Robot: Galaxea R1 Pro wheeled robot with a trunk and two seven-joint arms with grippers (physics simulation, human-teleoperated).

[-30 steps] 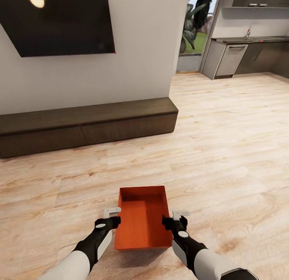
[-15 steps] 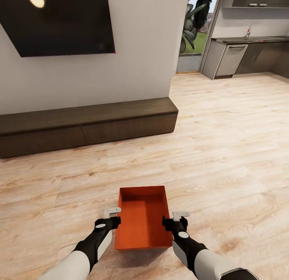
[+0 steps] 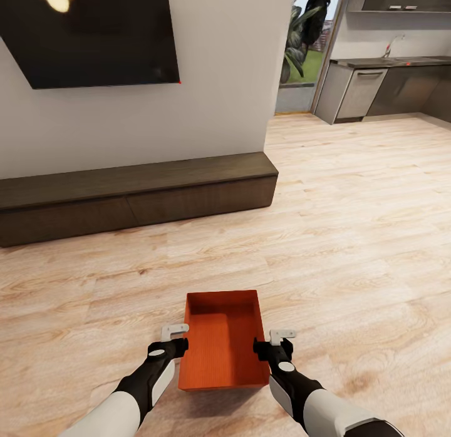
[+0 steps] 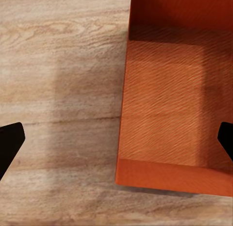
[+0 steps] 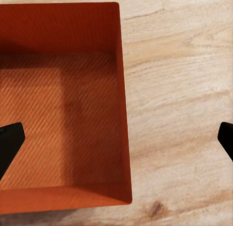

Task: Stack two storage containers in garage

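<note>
One orange-red open-topped storage container (image 3: 220, 346) sits on the living room's light wood plank floor, just ahead of me. My left gripper (image 3: 178, 344) stands open across the container's left wall. In the left wrist view the left gripper (image 4: 118, 138) has dark fingertips (image 4: 9, 141) spread wide either side of the container's left wall. My right gripper (image 3: 267, 344) is open across the right wall, and in its wrist view the right gripper (image 5: 118, 138) spans the container (image 5: 63, 114) rim the same way. The garage is out of view.
A long dark low cabinet (image 3: 138, 196) runs along the white wall ahead, under a black screen (image 3: 94, 36). To the right, wood floor (image 3: 363, 224) stretches to a glass door with plants (image 3: 300, 55) and grey kitchen counters (image 3: 376, 86).
</note>
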